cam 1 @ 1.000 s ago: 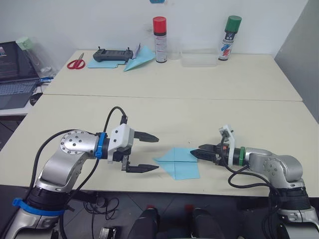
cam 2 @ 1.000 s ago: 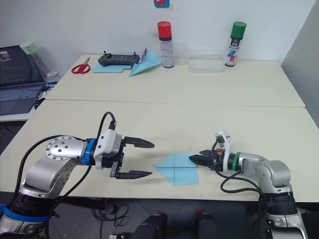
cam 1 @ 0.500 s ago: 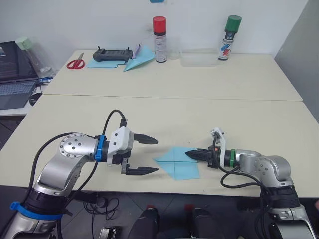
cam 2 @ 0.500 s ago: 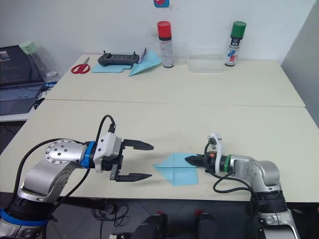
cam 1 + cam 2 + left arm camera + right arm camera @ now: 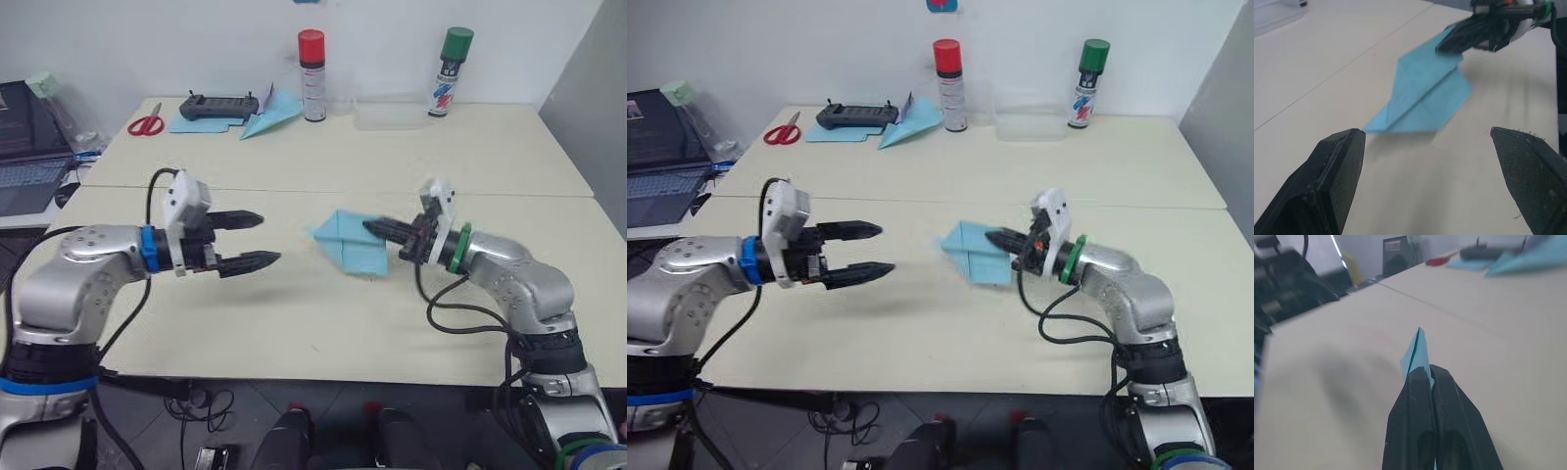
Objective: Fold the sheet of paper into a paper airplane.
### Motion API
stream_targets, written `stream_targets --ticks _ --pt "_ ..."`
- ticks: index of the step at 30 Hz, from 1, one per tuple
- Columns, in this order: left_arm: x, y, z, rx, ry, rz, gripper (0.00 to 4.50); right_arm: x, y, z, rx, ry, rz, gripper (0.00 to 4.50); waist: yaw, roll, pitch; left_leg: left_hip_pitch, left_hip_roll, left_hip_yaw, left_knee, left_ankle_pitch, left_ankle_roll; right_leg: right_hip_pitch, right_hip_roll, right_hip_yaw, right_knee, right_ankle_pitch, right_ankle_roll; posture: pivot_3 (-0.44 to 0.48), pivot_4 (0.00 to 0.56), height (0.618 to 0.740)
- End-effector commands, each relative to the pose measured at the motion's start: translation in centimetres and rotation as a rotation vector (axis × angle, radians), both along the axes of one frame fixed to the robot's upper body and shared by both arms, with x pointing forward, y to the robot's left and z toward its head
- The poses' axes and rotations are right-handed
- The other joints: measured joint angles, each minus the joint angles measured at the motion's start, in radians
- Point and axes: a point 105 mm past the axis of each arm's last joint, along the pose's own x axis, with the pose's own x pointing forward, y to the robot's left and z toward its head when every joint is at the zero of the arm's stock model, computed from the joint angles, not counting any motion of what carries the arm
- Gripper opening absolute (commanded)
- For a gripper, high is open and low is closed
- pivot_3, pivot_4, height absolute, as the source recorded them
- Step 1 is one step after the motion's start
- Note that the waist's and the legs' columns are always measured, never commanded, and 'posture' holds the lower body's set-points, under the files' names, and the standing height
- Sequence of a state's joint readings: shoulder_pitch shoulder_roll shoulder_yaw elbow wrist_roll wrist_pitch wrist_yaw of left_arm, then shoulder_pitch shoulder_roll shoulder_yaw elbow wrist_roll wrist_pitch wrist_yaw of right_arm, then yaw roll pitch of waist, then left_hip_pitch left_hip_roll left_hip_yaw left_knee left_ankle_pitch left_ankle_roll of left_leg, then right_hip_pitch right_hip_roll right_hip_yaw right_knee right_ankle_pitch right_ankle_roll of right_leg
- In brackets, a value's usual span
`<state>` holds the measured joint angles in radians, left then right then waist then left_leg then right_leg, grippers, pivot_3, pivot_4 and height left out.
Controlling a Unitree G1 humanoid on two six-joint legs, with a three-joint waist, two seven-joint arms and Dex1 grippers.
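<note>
Clearly your right tool [image 5: 370,228] pinches the flimsy, creased sheet of paper [image 5: 351,242]; your open left tool [image 5: 263,240] should grip its opposite point gently.

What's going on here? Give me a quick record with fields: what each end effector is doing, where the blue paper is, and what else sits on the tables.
Right end effector: shut on the paper airplane, holding it up off the near table
Left end effector: open, empty, pointing toward the airplane, apart from it
Paper state: folded to a pointed dart, nose toward the left end effector
Far table: red scissors, black controller, second blue paper dart, red-capped spray can, green-capped spray can, clear box
</note>
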<state>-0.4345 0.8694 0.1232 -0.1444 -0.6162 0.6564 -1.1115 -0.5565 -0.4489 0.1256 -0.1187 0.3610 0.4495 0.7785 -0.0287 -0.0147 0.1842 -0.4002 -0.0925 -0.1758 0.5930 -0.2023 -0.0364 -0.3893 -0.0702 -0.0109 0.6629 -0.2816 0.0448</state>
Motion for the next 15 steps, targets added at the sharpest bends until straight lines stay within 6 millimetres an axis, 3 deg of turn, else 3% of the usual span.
stream_targets --ticks 1,4,6,8,13,15 --pt "-0.6 -0.2 0.7 -0.006 -0.016 -0.02 4.5 -1.2 2.4 -0.6 -0.243 -0.428 0.14 0.03 -0.004 0.0 0.0 0.0 0.0 0.002 0.0 0.0 -0.001 0.0 -0.001 0.001 0.0 0.0 0.0 0.0 0.15 0.74" --pt "-0.8 -0.4 0.7 -0.017 0.0 -0.022 4.5 -2.2 3.1 -2.4 -0.354 -0.615 0.242 0.03 -0.004 -0.001 0.001 0.0 0.0 0.006 0.0 0.001 -0.002 -0.001 -0.001 0.004 0.0 0.002 -0.003 0.0 0.15 0.74" --pt "-1.5 -0.7 0.1 -0.013 0.029 -0.036 4.5 -4.7 3.3 -6.0 -0.452 -0.739 0.426 0.03 -0.004 -0.002 0.001 0.0 0.0 0.006 0.0 0.001 -0.002 -0.001 -0.001 0.004 -0.001 0.002 -0.003 0.0 0.15 0.74" --pt "-2.3 -0.8 -0.4 0.001 0.047 -0.046 4.5 -6.6 2.3 -8.8 -0.483 -0.756 0.538 0.03 -0.002 -0.002 0.001 0.001 0.0 0.006 0.0 0.001 -0.002 0.0 -0.001 0.004 -0.001 0.002 -0.003 0.0 0.15 0.74" --pt "-2.3 -1.6 -0.8 0.0 0.055 -0.058 4.5 -8.6 -0.3 -10.4 -0.43 -0.744 0.613 0.03 -0.001 -0.003 0.001 0.001 0.001 0.007 0.001 0.001 -0.002 0.0 -0.001 0.005 0.0 0.002 -0.004 0.0 0.15 0.74" --pt "-2.5 -2.2 -1.1 -0.003 0.063 -0.085 4.5 -8.7 -0.8 -10.6 -0.435 -0.735 0.62 0.39 -0.001 -0.003 0.001 0.003 0.003 0.006 0.002 0.0 0.0 0.002 -0.001 0.005 0.0 0.002 -0.004 0.0 0.15 0.74"
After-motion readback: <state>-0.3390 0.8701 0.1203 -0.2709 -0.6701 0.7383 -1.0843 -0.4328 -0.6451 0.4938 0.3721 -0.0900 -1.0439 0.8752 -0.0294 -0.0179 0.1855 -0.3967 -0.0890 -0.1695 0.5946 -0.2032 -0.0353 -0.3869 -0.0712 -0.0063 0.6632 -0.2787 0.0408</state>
